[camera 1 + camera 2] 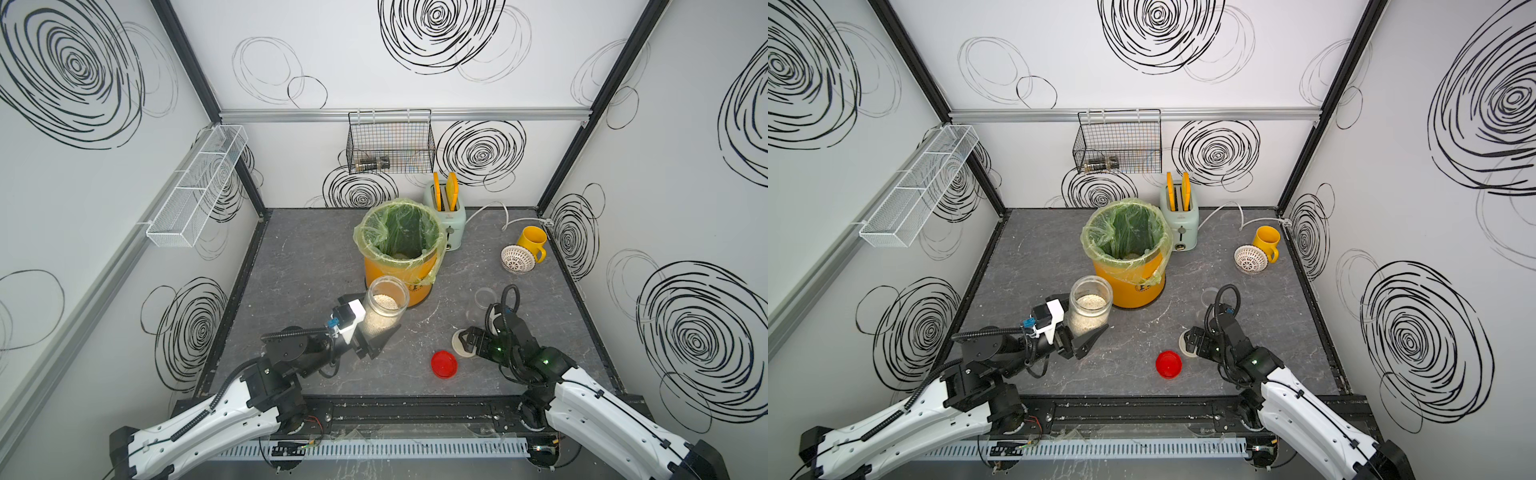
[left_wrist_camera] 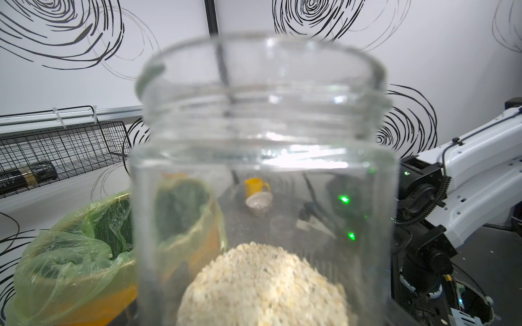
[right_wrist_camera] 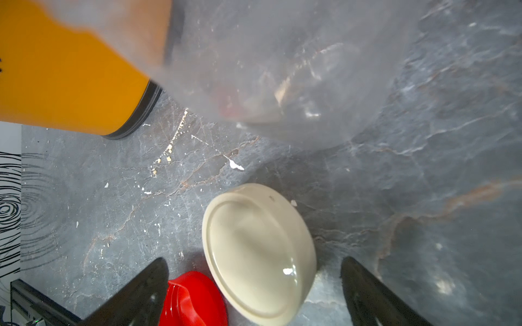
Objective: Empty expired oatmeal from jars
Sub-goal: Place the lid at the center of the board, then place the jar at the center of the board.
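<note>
**Top views.** The left tool (image 1: 370, 319) is clenched on the wide jar (image 1: 386, 305), with one finger on either side of its body. The jar is upright and lidless, just beside the orange bucket (image 1: 419, 284), and appears staged for tipping. It is raised off the worktop. The oatmeal (image 1: 385, 301) fills roughly its lower half. The small jar (image 1: 484, 298) stands well apart, lidless and apparently empty. The right tool (image 1: 468, 340) hangs over the cream lid (image 1: 459, 349), and the red lid (image 1: 444, 364) lies just beside it. Count: two jars, two lids (both off), one bucket. A pale patch at the foot of the liner is probably oatmeal; this is not confirmed.

**Left wrist view.** The wide jar (image 2: 262, 141) fills the frame, its mouth open and the oatmeal heaped at its base. The tool's fingers are out of frame.

**Right wrist view.** The fingers (image 3: 141, 288) stand wide with a gap on each side of the cream lid, so the tool is released. The lid lies on the worktop against the red lid, set aside so the jar mouth is clear. A few stray flakes (image 3: 169, 153) lie near the bucket's base.

**Assessment.** One jar appears emptied and one has yet to be poured.
</note>
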Tool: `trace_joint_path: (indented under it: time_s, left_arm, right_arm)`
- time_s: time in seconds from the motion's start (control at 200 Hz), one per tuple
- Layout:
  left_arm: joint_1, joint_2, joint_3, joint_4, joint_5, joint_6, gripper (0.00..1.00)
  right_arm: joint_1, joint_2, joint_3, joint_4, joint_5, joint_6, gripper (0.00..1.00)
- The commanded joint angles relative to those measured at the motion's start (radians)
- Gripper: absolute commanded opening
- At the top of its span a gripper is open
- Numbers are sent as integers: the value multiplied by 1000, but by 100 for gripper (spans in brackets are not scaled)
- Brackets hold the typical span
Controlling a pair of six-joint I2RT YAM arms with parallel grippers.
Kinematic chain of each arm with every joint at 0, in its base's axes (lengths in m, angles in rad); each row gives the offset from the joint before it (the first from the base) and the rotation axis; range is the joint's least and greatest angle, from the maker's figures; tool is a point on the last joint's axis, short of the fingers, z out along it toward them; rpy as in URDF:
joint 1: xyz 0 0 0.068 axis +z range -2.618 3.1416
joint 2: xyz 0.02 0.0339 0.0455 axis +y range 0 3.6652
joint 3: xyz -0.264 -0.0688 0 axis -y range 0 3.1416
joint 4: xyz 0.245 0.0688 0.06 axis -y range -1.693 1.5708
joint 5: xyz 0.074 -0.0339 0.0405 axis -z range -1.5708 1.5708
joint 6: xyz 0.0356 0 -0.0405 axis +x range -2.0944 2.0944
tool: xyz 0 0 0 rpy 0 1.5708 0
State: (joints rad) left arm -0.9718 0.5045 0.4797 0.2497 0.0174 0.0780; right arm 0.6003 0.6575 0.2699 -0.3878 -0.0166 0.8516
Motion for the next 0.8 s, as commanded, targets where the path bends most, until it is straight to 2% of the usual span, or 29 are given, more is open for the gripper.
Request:
trace_joint_path:
  time_s: [0.0, 0.165, 0.4, 0.58, 0.665, 0.795]
  left_arm:
    - [8, -5, 20, 161, 7, -21, 0]
    - [8, 1, 16, 166, 9, -54, 0]
    - [-2, -22, -19, 183, -5, -154, 0]
    - [-10, -28, -56, 218, 43, -188, 0]
    - [-47, -32, -84, 242, 12, -189, 0]
    - [-164, -31, -162, 331, -176, -95, 0]
  right_arm:
    - [-5, -20, -12, -15, 17, 9, 97]
    - [-5, -88, 78, -90, -26, -19, 96]
    - [-1, -174, 225, -68, -137, -101, 91]
    - [14, -199, 314, 16, -311, -291, 92]
    - [13, -144, 385, 38, -364, -295, 90]
    - [18, 52, 589, -52, -466, -302, 87]
